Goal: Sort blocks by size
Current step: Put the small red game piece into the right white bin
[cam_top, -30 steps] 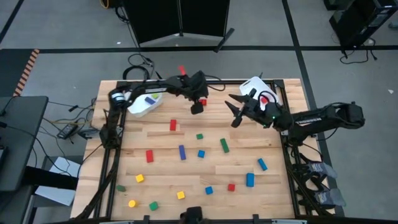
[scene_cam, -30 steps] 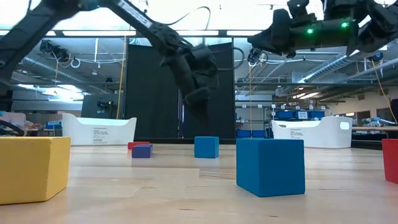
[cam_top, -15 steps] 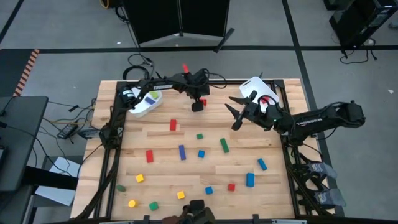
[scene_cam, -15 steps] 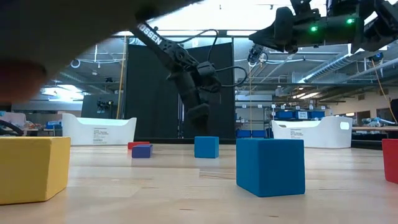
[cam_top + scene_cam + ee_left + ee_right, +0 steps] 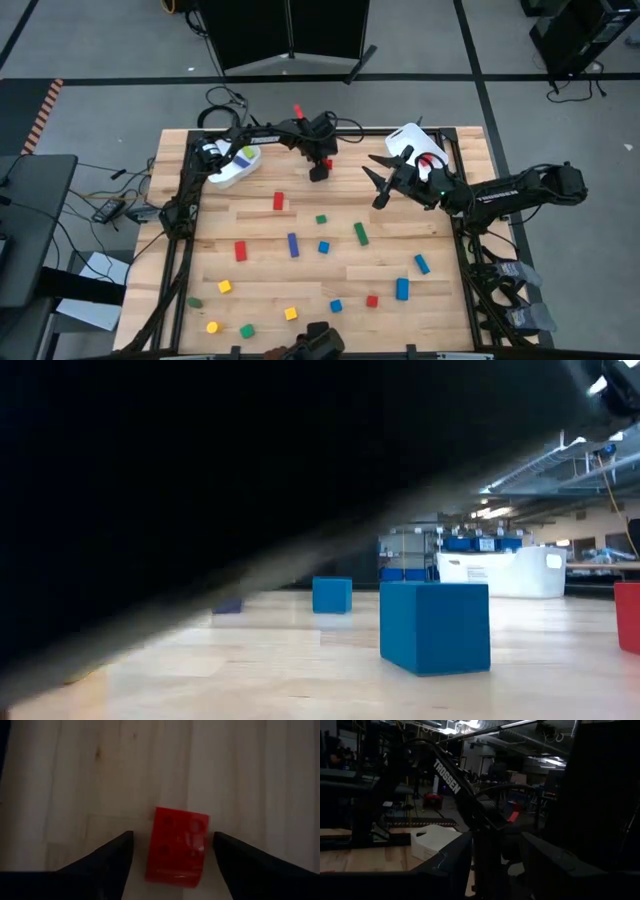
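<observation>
Red cube (image 5: 177, 845) lies flat on the bench (image 5: 420, 300), near the middle of the far edge. In the left wrist view it sits between the two dark fingers (image 5: 107, 860) of the left claw (image 5: 318, 172), which is spread wider than the cube and has hold of nothing. The cube is skewed a little against the wood grain and nearer one finger than the other.

Step in hand, as I judge it: grasp this cube. To do it well, centre the claw so both fingers meet opposite faces together, turn the wrist to match the skew, lower until the tips are just off the wood, then close. An off-centre close would likely push or spin the cube.

Right claw (image 5: 375, 180) hovers near the far right corner, fingers wide apart, empty, just beside the white bin (image 5: 412, 140). A second white bin (image 5: 232, 165) stands at the far left corner. The other blocks (image 5: 292, 244) lie scattered over the middle and near half of the bench. Low view is mostly blocked by something dark close to its lens.
</observation>
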Controlling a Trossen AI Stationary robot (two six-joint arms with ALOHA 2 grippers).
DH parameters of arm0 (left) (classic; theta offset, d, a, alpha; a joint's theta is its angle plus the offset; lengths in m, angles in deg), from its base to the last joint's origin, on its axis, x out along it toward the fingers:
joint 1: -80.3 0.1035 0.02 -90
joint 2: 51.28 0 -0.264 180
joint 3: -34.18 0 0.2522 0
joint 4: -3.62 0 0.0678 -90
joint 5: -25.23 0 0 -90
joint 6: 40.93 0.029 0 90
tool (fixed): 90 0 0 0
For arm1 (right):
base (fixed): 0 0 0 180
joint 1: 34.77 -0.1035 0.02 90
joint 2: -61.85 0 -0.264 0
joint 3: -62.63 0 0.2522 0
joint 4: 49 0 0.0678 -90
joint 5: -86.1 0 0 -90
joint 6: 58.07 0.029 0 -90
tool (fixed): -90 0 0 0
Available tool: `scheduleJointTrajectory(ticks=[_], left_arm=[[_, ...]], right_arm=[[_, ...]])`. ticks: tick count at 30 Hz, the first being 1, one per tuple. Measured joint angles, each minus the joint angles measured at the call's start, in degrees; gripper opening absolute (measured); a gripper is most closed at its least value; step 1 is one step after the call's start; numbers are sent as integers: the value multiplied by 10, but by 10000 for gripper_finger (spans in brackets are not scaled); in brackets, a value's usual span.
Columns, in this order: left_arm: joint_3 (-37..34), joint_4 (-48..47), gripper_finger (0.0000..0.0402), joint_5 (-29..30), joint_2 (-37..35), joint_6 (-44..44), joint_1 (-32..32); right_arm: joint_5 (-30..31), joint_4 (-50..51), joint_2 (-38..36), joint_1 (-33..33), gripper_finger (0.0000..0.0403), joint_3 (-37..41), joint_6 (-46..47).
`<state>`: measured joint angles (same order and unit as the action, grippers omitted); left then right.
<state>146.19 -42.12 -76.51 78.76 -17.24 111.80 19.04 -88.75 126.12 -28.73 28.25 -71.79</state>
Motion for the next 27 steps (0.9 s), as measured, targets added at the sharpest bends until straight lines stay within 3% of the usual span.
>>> scheduleJointTrajectory(ticks=[4,9,14,19,27], left_arm=[[0,11,231,3,0,-35,1],[2,10,144,8,0,-71,1],[24,-9,146,10,2,-117,0],[93,1,146,-9,2,-143,-8],[179,146,146,-32,14,-230,-32]], right_arm=[[0,0,0,0,177,0,0],[0,-20,0,-1,177,0,1],[0,-54,-20,-18,177,-1,1],[0,-52,-63,-42,177,-1,-13],[-4,-56,-138,-62,177,-1,-45]])
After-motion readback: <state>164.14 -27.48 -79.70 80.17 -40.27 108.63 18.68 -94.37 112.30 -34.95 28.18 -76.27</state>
